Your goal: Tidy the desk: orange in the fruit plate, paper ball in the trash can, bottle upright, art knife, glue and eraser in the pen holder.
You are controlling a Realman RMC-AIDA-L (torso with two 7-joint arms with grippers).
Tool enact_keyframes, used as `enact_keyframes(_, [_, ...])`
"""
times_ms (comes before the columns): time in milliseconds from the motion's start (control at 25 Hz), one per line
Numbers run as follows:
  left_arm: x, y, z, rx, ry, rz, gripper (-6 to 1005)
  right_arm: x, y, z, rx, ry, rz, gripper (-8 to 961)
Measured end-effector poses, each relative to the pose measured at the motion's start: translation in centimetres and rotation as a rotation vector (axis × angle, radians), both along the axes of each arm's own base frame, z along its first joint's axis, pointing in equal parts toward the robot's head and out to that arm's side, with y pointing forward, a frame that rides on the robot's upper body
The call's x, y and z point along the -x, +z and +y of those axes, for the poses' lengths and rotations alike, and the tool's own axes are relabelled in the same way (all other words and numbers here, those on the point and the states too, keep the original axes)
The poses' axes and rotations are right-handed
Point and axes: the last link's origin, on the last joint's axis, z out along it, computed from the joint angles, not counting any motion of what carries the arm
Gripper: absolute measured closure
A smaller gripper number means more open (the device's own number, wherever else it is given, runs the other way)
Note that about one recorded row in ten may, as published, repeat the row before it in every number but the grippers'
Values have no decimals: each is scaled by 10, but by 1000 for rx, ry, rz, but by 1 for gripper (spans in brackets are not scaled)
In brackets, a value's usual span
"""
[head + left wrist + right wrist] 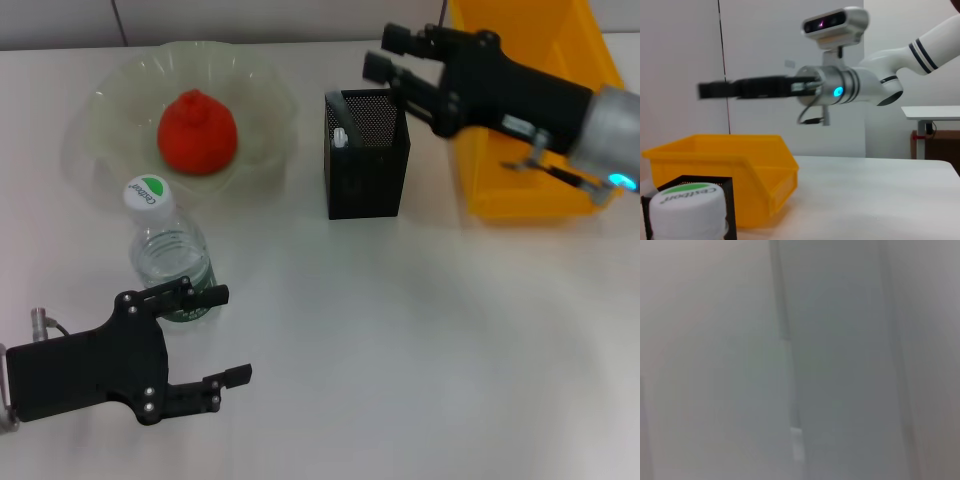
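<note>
Head view first: your right end effector (382,55) hangs above the far rim of the pen holder (366,155), its fingers apart and nothing visible between them. That placement suits a drop into the cup, and something white already pokes up inside the mesh, though you cannot tell which item it is. The trash can (530,150) sits just behind that arm, so it is within easy reach; its contents are hidden by the arm.

Your left end effector (228,335) hovers over the near side of the surface (420,350), fingers apart and empty, just beside the bottle (170,250). The bottle stands upright with its cap on top, so that step looks done. The orange (198,131) lies in the middle of the fruit plate (180,110) — also settled.

From the left wrist view you see the bottle cap close up, with the mesh cup and yellow bin beyond it. The right wrist view shows only blank wall — no help here.

No eraser, knife or glue lies loose on the surface, so you are likely near the end
</note>
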Motion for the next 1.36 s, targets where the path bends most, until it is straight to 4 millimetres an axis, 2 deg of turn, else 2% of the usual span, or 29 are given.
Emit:
enact_keyframes(40, [0, 1, -2, 2, 0, -3, 204, -3, 9, -19, 50, 67, 12, 641])
enact_keyframes(80, [0, 1, -2, 2, 0, -3, 204, -3, 9, -19, 50, 67, 12, 622])
enact_keyframes(160, [2, 1, -3, 5, 4, -4, 204, -9, 14, -39, 110, 131, -21, 584])
enact_keyframes(200, [3, 2, -4, 8, 8, -4, 204, -14, 15, -52, 152, 172, -53, 565])
enact_keyframes(240, [3, 2, -5, 11, 13, -6, 204, -24, 15, -74, 234, 231, -118, 546])
enact_keyframes(280, [4, 3, -6, 15, 17, -8, 204, -24, 15, -74, 234, 231, -118, 527])
enact_keyframes(440, [6, 9, -10, 21, 32, -31, 204, -42, 7, -100, 358, 264, -212, 451])
enact_keyframes(480, [6, 9, -10, 21, 32, -31, 204, -46, 3, -103, 380, 259, -231, 372])
enact_keyframes(560, [6, 11, -12, 19, 32, -44, 204, -50, -2, -106, 409, 249, -255, 215])
enact_keyframes(680, [7, 12, -14, 19, 36, -46, 204, -52, -8, -105, 417, 230, -267, 201])
enact_keyframes(1360, [8, 13, -17, 20, 41, -52, 204, -50, -12, -103, 415, 232, -277, 190])
